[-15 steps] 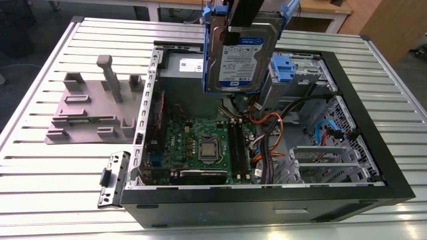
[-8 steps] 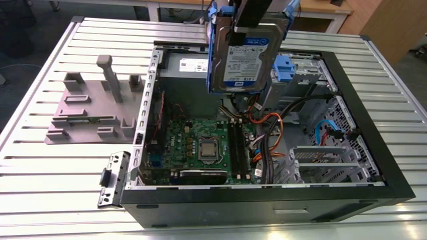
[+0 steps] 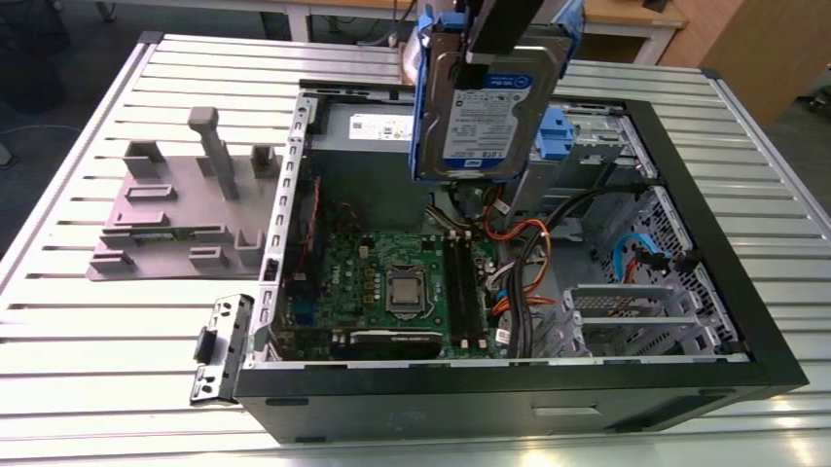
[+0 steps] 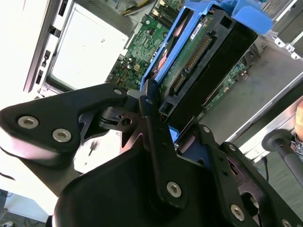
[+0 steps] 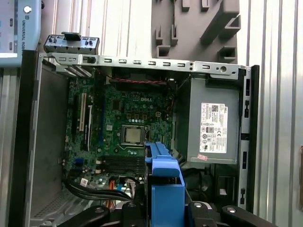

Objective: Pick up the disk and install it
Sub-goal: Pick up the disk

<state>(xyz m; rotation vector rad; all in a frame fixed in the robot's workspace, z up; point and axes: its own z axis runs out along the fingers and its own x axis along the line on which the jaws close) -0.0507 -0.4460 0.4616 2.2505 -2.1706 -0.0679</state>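
My gripper (image 4: 170, 120), jaws clamped on the disk (image 3: 484, 112), holds it upright above the open computer case (image 3: 520, 394): picked up, not yet installed

The disk (image 3: 484, 102) hangs in the upper middle of the exterior view, lifted off the surface (image 3: 78, 389) and above the open computer case (image 3: 731, 282). It stands nearly upright with a slight tilt. Its broad silver face, with the white-and-blue label, is turned toward the camera, and a blue plastic bracket runs along its long edges. Black fingers (image 3: 500, 29) clamp its top end. In the second wrist view the disk (image 4: 191, 59) shows its other face, a green circuit board with a row of connector pins. In the first wrist view the disk (image 5: 163, 184) is seen edge-on, blue bracket foremost.
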